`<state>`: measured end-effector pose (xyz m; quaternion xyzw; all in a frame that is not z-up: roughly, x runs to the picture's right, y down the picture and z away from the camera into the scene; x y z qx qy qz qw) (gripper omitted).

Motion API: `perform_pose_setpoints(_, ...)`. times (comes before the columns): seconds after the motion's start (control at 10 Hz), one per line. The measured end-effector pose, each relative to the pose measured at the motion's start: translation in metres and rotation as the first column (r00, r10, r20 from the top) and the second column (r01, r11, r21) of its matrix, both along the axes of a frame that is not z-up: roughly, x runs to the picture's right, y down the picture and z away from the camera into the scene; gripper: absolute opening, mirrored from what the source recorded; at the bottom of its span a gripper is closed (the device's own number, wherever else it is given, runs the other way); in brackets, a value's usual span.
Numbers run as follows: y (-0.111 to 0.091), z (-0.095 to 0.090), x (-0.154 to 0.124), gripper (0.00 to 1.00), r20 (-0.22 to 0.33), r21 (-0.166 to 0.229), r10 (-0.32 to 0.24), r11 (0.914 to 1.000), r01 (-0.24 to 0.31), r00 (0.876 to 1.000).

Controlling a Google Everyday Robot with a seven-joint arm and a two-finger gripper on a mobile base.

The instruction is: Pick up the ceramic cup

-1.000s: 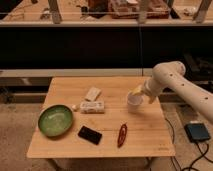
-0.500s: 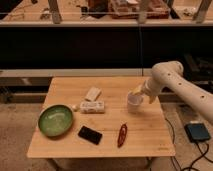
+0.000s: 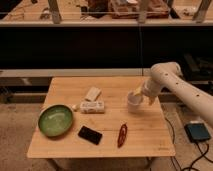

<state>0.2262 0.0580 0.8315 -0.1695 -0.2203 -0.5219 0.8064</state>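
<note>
The ceramic cup (image 3: 133, 103) is a small plain white cup standing upright on the right half of the wooden table (image 3: 150, 142). My gripper (image 3: 138, 94) comes in from the right on a white arm (image 3: 167, 77). It sits right at the cup's upper right rim and hides part of it. I cannot tell whether the gripper touches the cup.
A green bowl (image 3: 55, 120) sits at the table's left. A flat white box (image 3: 93, 107), a pale flat packet (image 3: 92, 93) and a small white ball (image 3: 75, 107) lie mid-table. A black phone (image 3: 90, 134) and a red pepper-like object (image 3: 122, 135) lie near the front. A blue device (image 3: 198, 132) is on the floor at right.
The arm has shifted very slightly to the left toward the cup. The cup and the other objects have not moved.
</note>
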Motion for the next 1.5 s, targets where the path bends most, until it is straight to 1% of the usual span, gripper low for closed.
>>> perform_pose_setpoints(0.8, 0.018, 0.017, 0.004, 0.65, -0.022, -0.055, -0.013, 0.9984, 0.012, 1.0)
perform_pose_setpoints(1.1, 0.023, 0.021, 0.004, 0.64, -0.006, -0.069, -0.021, 0.9974, 0.021, 1.0)
perform_pose_setpoints(1.2, 0.023, 0.021, 0.005, 0.58, -0.006, -0.068, -0.021, 0.9975, 0.021, 1.0)
perform_pose_setpoints(1.3, 0.019, 0.019, 0.003, 0.5, -0.005, -0.062, -0.023, 0.9978, 0.022, 1.0)
perform_pose_setpoints(1.5, 0.011, 0.014, -0.003, 0.27, 0.0, -0.063, -0.023, 0.9977, 0.023, 1.0)
